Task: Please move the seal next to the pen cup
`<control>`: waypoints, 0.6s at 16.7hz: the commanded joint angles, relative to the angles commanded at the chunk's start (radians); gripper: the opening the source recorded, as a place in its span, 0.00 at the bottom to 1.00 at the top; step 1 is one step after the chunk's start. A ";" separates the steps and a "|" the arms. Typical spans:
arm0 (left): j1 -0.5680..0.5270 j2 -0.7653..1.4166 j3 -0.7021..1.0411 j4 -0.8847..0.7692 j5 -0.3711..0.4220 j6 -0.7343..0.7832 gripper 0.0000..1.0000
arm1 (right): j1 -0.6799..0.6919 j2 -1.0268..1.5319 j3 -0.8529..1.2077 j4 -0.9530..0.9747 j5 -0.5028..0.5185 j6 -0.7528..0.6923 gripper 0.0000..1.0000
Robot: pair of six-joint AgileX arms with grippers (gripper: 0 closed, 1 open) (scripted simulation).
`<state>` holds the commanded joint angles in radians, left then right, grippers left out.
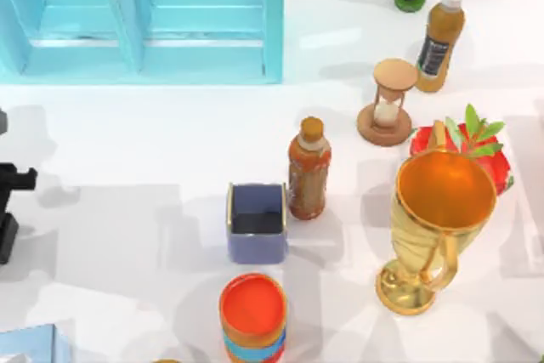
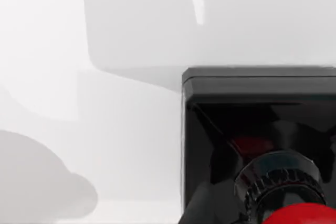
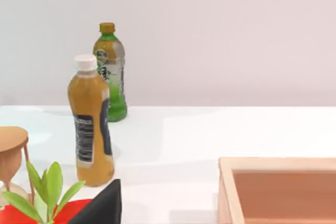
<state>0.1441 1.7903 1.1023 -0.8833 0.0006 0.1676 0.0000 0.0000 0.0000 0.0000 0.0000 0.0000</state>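
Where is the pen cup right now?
In the top view the pen cup stands near the table's middle, just left of the brown bottle and directly behind the orange cup.

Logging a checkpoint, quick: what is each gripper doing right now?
Left gripper: cannot be told; its wrist view looks closely at the seal on the table.
Right gripper: cannot be told.

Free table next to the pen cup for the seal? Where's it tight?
Best bare patch: top view's left of the pen cup, running toward the left arm. Also open behind it, up to the blue cabinet. Tight on its right, where the amber bottle stands close, and in front, by the orange cup.
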 joint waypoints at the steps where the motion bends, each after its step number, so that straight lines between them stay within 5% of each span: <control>1: 0.000 0.000 0.000 0.000 0.000 0.000 0.25 | 0.000 0.000 0.000 0.000 0.000 0.000 1.00; 4: 0.000 0.000 0.000 0.000 0.000 0.000 0.02 | 0.000 0.000 0.000 0.000 0.000 0.000 1.00; 10: 0.000 0.000 0.000 0.000 0.000 0.000 0.00 | 0.000 0.000 0.000 0.000 0.000 0.000 1.00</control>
<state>0.1441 1.7903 1.1023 -0.8833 0.0006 0.1676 0.0000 0.0000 0.0000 0.0000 0.0000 0.0000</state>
